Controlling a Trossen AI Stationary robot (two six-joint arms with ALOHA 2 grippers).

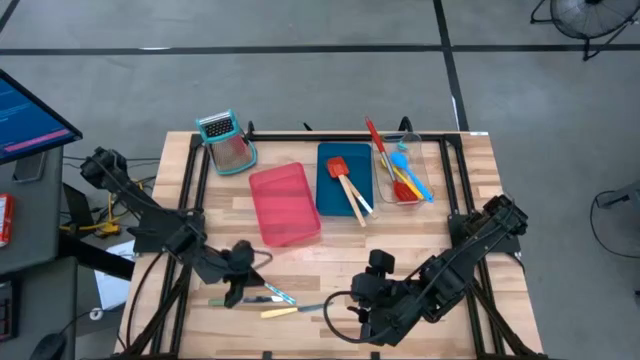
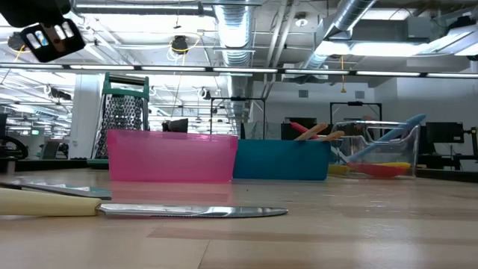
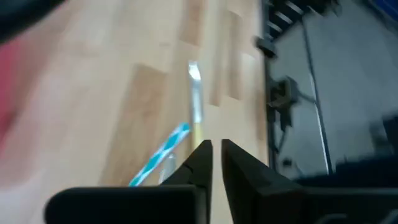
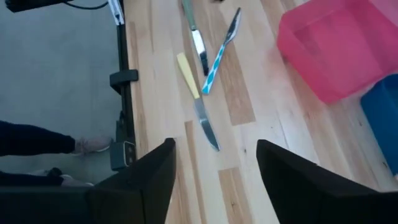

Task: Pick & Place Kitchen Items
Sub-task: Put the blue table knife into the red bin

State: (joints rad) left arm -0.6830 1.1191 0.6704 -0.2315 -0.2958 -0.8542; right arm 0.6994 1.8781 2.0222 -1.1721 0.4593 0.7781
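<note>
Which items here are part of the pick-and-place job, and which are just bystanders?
Job items:
yellow-handled knife
blue-striped knife
green-handled knife
red spatula
spoons in the clear tray

Bystanders:
grater
pink tray
blue tray
clear tray

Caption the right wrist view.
Open right gripper above a yellow-handled knife, blue-striped knife and pink tray.

You've got a wooden table (image 1: 500, 190) carrying pink tray (image 1: 283, 204), blue tray (image 1: 345, 180), clear tray (image 1: 412, 172), grater (image 1: 226, 142), loose knives (image 1: 280, 303) near front edge.
</note>
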